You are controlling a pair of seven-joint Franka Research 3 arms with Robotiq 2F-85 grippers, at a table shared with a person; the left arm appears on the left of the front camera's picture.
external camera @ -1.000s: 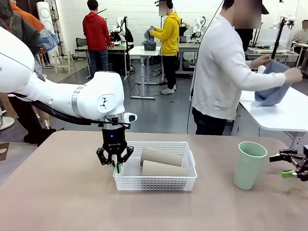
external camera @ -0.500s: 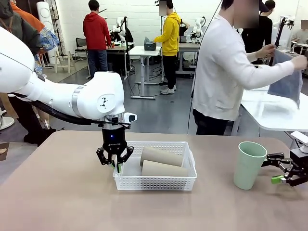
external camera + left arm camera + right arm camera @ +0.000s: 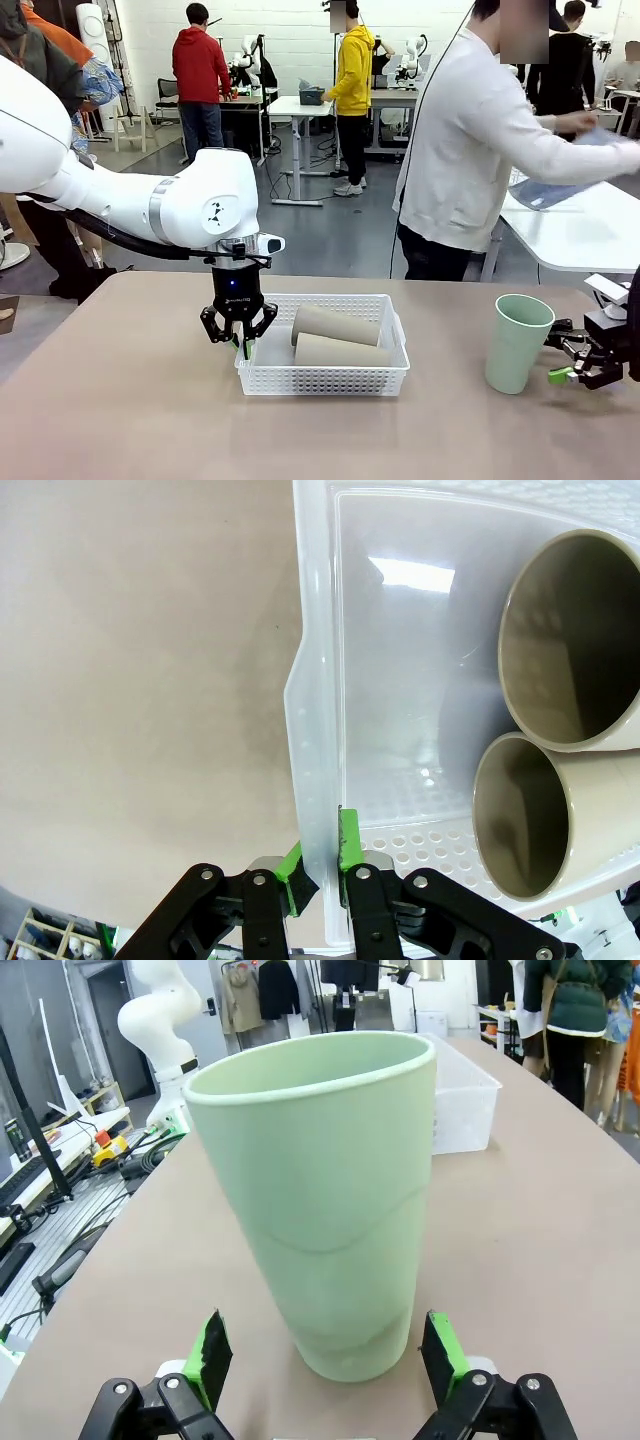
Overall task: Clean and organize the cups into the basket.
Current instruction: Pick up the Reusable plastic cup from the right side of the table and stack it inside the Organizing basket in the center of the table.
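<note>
Two tan cups (image 3: 336, 324) (image 3: 340, 351) lie on their sides in the white plastic basket (image 3: 325, 381) at mid-table. My left gripper (image 3: 239, 343) points straight down and is shut on the basket's left wall. In the left wrist view its green pads (image 3: 346, 840) pinch the thin rim (image 3: 313, 680), with both tan cups' mouths (image 3: 574, 640) (image 3: 524, 816) facing the camera. The mint green cup (image 3: 517, 342) stands upright on the table at the right. My right gripper (image 3: 572, 361) is open just right of it. The cup (image 3: 320, 1210) stands between the spread fingertips (image 3: 213, 1352), apart from them.
A person in a white top stands behind the table's far right edge, handling a blue cloth over a neighbouring white table (image 3: 590, 240). The tan tabletop (image 3: 130, 400) has free room left and in front of the basket. In the right wrist view the basket (image 3: 465, 1100) sits beyond the cup.
My right gripper has moved left, closer to the mint green cup, still open. The left gripper and basket have not moved. The person is still holding the cloth in the air.
</note>
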